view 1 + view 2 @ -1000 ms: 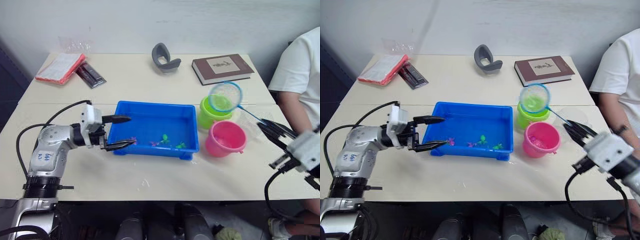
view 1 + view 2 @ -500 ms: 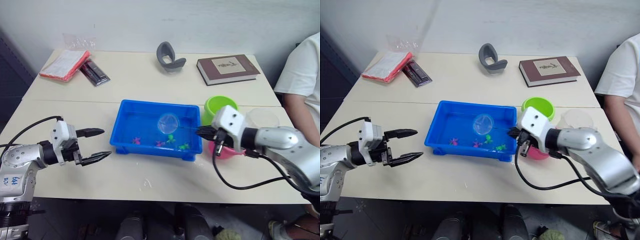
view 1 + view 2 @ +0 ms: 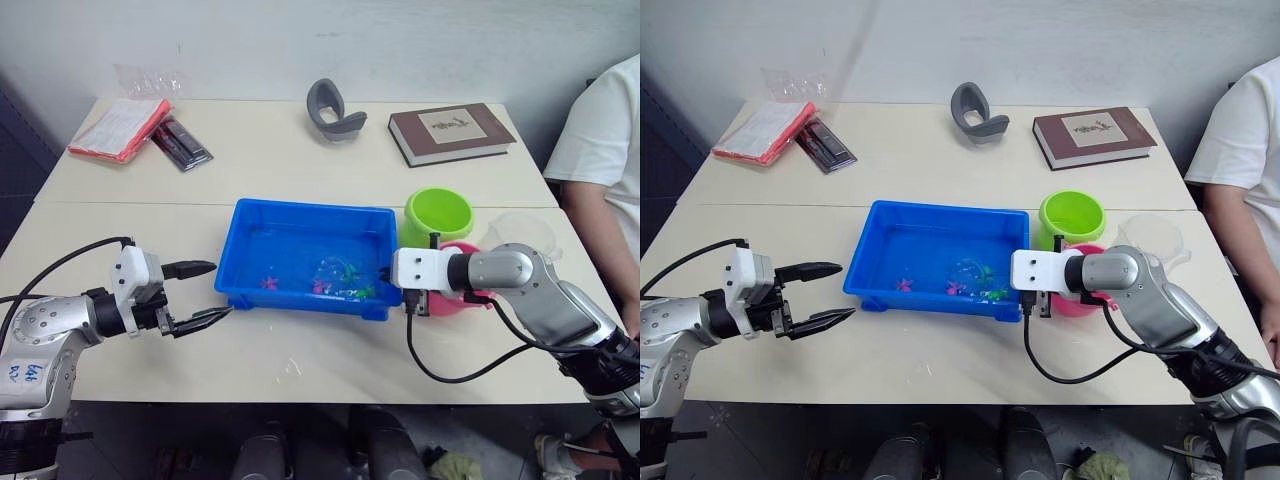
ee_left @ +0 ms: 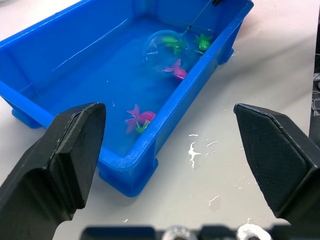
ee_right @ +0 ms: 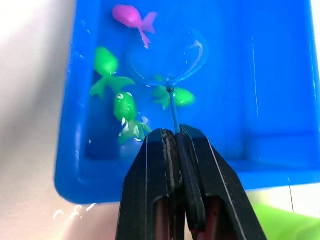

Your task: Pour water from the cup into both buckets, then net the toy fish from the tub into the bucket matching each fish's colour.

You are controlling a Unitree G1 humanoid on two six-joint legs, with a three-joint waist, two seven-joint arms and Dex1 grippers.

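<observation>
Net dipped in tub; left claw idle.
Left gripper (image 3: 205, 291) gapes empty off the tub's (image 3: 250, 215) left end, near the table's (image 3: 300, 360) front edge. Right gripper (image 5: 174, 136) pinches the net (image 5: 170, 62) handle, hoop among toy fish (image 5: 131, 17) at the tub's right end.

A bright blue tub (image 3: 300, 215) holds pink fish (image 4: 140, 118) and green fish (image 5: 106, 65), with a clear-meshed, blue-rimmed net (image 5: 167, 55) among them. Beside it stand a lime green bucket (image 3: 438, 215) and a pink bucket (image 3: 478, 297). Both grippers, left (image 3: 205, 292) and right (image 5: 175, 140), have black fingers. On the cream table (image 3: 270, 150) lie a brown book (image 3: 447, 133), a grey holder (image 3: 330, 110) and a red packet (image 3: 118, 128).
</observation>
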